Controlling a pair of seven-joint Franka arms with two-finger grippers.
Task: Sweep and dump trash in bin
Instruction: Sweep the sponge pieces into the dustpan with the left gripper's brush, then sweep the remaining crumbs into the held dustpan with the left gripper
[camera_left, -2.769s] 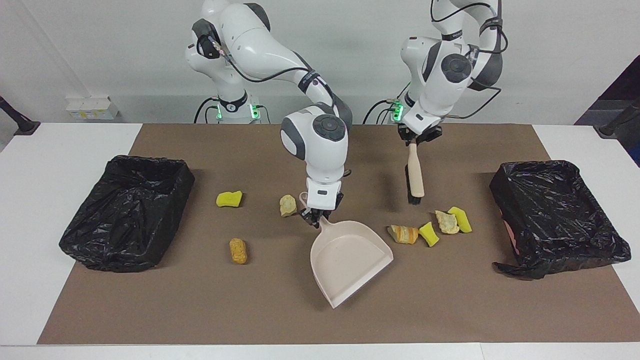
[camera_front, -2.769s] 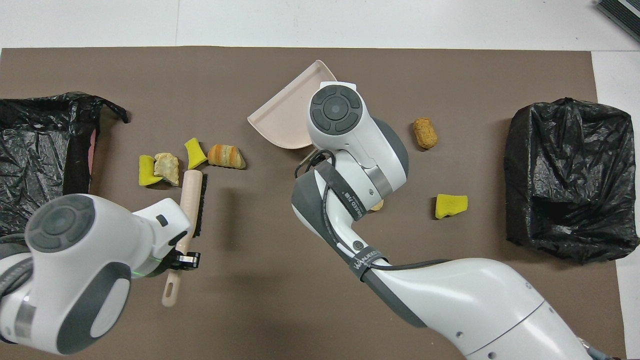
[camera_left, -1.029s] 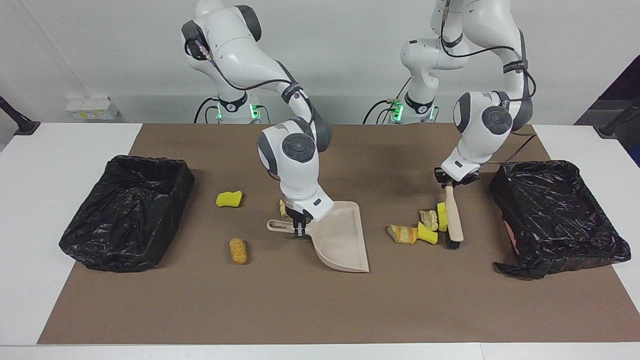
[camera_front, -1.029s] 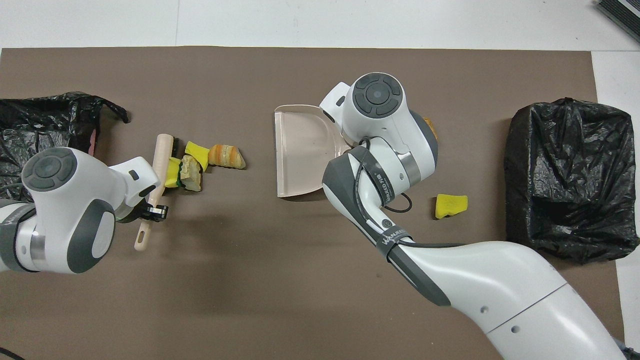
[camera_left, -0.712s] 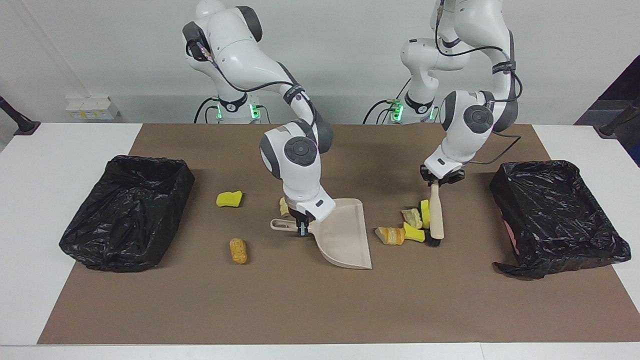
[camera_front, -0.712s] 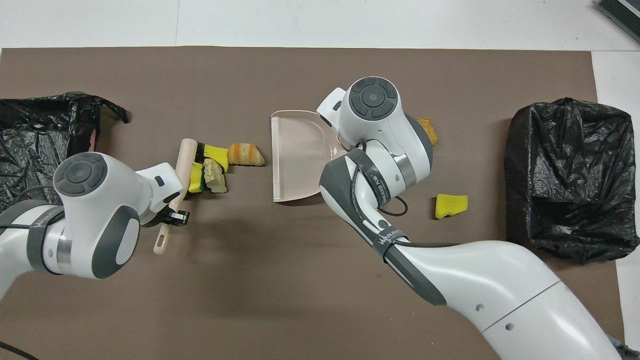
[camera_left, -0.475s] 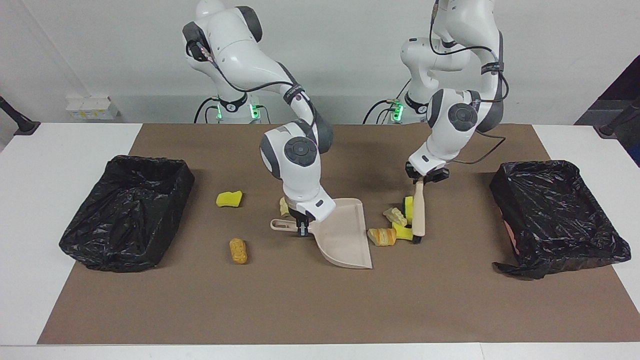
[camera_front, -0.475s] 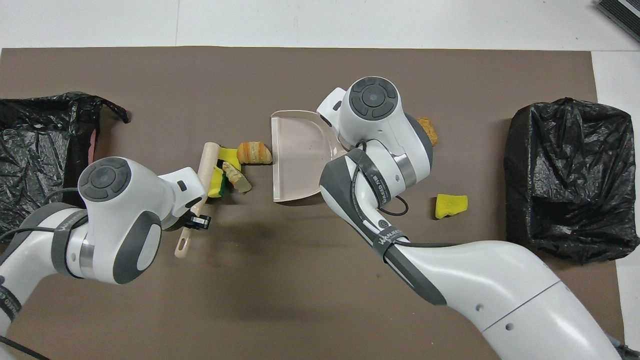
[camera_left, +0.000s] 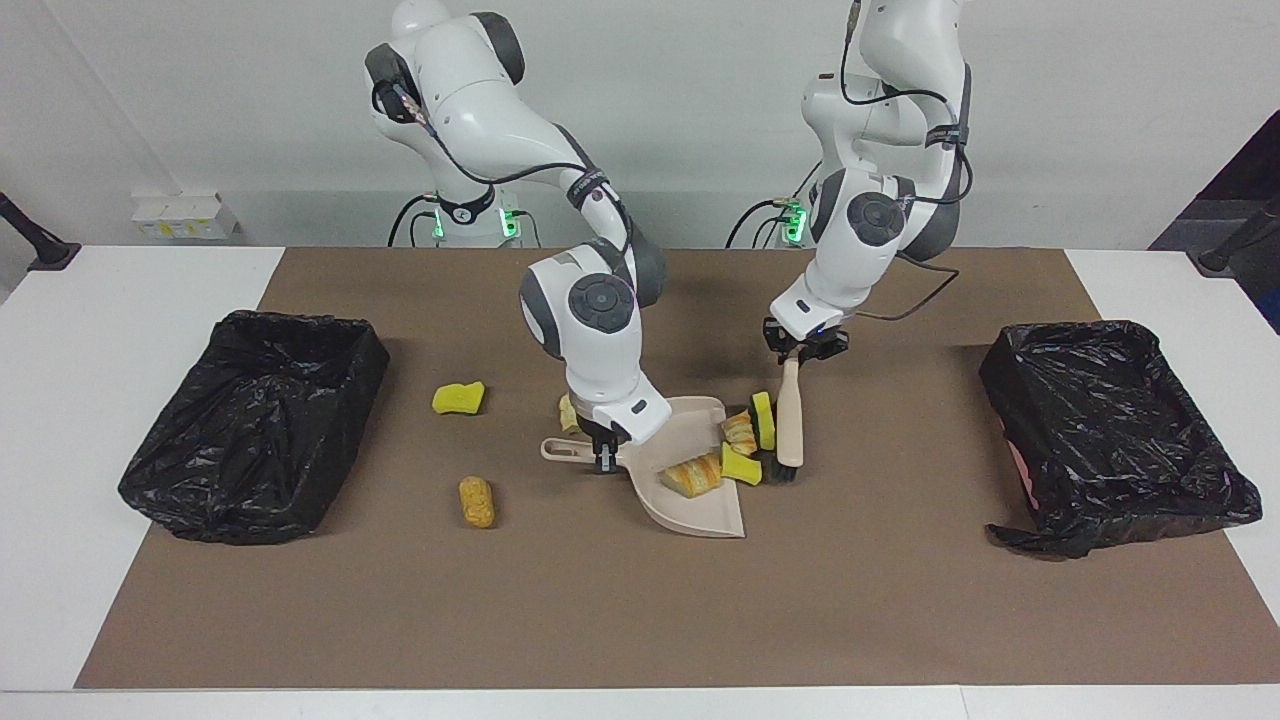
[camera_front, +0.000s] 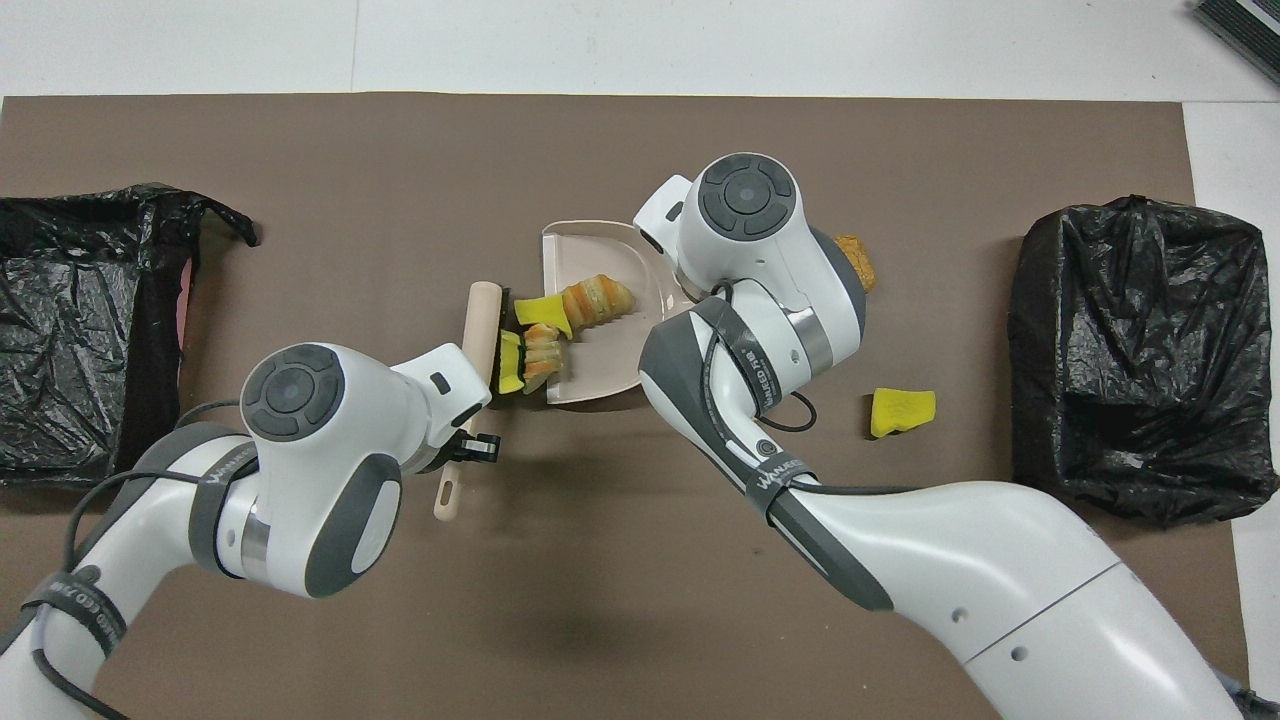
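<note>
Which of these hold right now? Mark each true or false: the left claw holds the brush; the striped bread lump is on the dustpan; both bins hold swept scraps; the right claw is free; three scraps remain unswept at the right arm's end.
1. The left claw holds the brush. True.
2. The striped bread lump is on the dustpan. True.
3. Both bins hold swept scraps. False: no scraps show in either black-lined bin.
4. The right claw is free. False: it grips the dustpan handle.
5. Three scraps remain unswept at the right arm's end. True: yellow sponge chunk, orange lump, tan lump.

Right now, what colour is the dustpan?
Pale beige-pink dustpan, clearest in the facing view.
</note>
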